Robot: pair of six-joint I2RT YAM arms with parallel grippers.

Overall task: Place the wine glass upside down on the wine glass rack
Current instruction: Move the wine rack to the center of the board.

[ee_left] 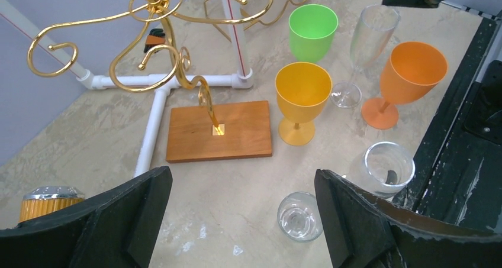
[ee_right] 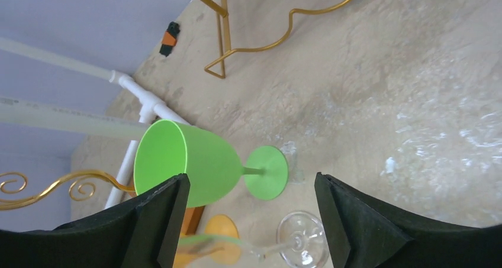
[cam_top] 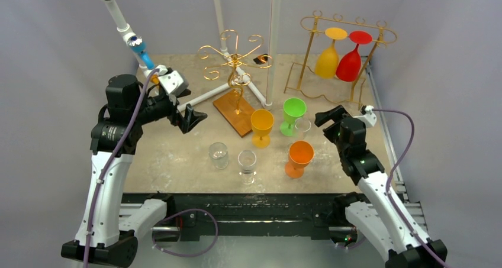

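My right gripper stands apart and empty near the upright green plastic wine glass. My left gripper gapes wide, empty.

Walls: you have plain pale grey panels on three sides.
Bench: your surface is beige, mottled like stone.
Rail: black, along your near edge.
Light: soft and even.

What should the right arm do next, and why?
Probably ease the right gripper toward the green glass and close on its stem: its jaws stand open and empty beside it, and the rack holds a yellow glass and a red glass.
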